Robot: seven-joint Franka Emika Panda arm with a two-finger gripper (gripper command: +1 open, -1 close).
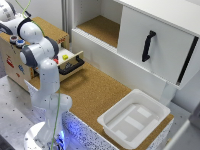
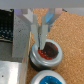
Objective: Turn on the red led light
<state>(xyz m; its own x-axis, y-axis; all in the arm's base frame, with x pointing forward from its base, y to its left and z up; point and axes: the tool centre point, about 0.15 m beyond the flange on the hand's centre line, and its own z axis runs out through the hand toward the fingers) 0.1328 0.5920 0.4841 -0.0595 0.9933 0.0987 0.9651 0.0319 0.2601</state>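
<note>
The gripper (image 2: 42, 34) is hanging with fingers pressed together, tips just above the red led light (image 2: 47, 51), which is sitting beside the blue lamp (image 2: 50, 79) on the wooden box (image 1: 50, 27). It looks rigid, best pressed at its centre. The arm is bending down over the box.

A cork-like worktop (image 1: 95, 92), grainy and matt, is seen across the middle of the exterior view. At lower right a white tray (image 1: 134, 119) is shown in smooth plastic with a faint sheen. The robot arm (image 1: 42, 60) is cased in glossy white shells. In the wrist view, the red led light (image 2: 47, 51) is shown as a shiny translucent dome set in a dull grey ring, with the gripper (image 2: 42, 34) fingers looking like matt white plastic. The cabinet door's black handle (image 1: 147, 45) looks smooth.
</note>
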